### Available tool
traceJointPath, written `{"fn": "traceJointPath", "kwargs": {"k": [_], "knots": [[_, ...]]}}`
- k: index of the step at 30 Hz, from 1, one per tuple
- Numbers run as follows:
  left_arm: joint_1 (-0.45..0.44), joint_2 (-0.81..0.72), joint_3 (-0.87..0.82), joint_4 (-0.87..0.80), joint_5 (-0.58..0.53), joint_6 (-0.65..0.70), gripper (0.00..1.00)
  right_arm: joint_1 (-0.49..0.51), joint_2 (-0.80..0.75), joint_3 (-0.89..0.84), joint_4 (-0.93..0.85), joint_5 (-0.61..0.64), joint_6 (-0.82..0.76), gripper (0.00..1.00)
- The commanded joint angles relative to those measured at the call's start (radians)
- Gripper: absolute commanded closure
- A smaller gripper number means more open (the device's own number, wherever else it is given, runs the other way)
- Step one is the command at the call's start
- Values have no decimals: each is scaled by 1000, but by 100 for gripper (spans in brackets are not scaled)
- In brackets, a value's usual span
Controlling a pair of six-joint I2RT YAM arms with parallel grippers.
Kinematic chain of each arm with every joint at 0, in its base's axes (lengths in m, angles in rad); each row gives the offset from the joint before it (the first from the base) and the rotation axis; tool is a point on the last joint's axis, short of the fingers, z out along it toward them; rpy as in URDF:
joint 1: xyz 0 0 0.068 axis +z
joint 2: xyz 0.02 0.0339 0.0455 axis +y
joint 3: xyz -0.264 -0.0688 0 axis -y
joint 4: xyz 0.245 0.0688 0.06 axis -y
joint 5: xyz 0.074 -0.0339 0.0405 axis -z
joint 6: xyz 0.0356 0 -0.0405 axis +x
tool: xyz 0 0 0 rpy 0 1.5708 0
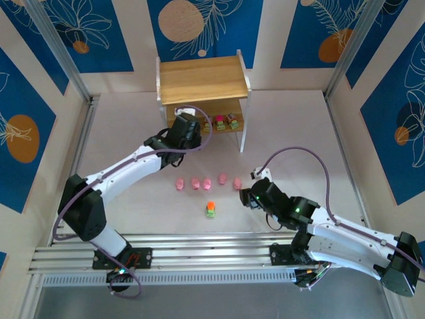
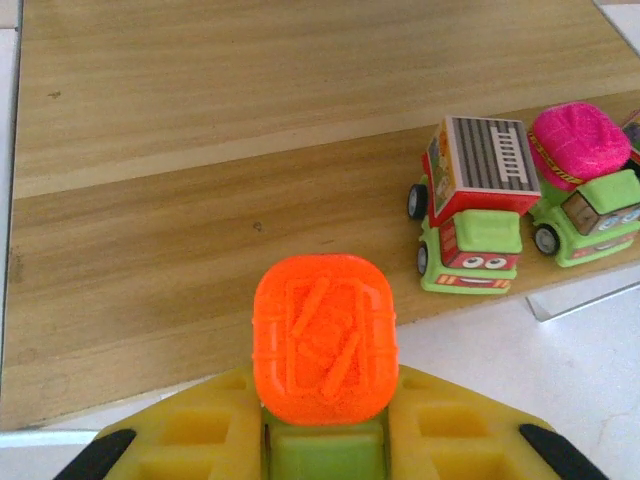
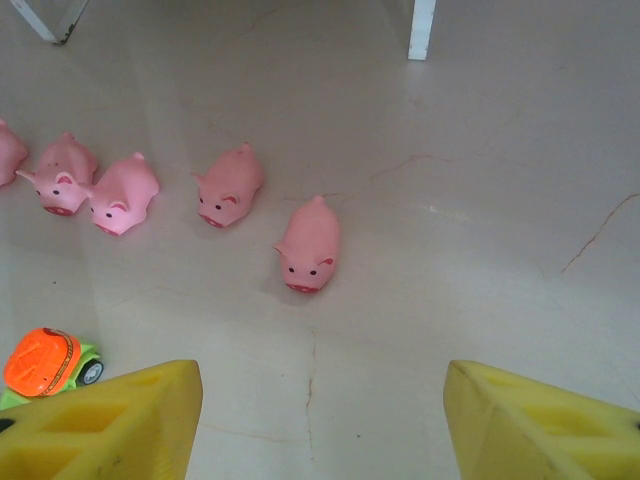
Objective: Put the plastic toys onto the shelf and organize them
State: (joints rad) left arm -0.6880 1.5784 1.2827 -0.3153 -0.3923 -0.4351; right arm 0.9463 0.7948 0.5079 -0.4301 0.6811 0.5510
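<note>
i have the left gripper (image 2: 324,452) clamped on an orange-topped truck (image 2: 323,338) at the shelf (image 2: 200,210); the right gripper (image 3: 320,425) hangs open near the pink pigs (image 3: 308,243).

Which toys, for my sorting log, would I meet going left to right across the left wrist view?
orange-topped truck held between the fingers → grey-topped truck → magenta-topped truck

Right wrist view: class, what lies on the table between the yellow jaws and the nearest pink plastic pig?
Nothing: the right wrist view shows bare pale table between the open right jaws and the nearest rounded pink plastic pig.
</note>
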Motion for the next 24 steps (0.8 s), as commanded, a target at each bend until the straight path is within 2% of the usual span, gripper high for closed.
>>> {"fn": "traceJointPath", "kwargs": {"k": [1, 24], "knots": [[20, 30, 55, 2, 7, 19, 77, 6, -12, -11, 13, 22, -1, 35], [58, 121, 96, 46, 21, 17, 76, 3, -13, -10, 7, 27, 4, 34]]}}
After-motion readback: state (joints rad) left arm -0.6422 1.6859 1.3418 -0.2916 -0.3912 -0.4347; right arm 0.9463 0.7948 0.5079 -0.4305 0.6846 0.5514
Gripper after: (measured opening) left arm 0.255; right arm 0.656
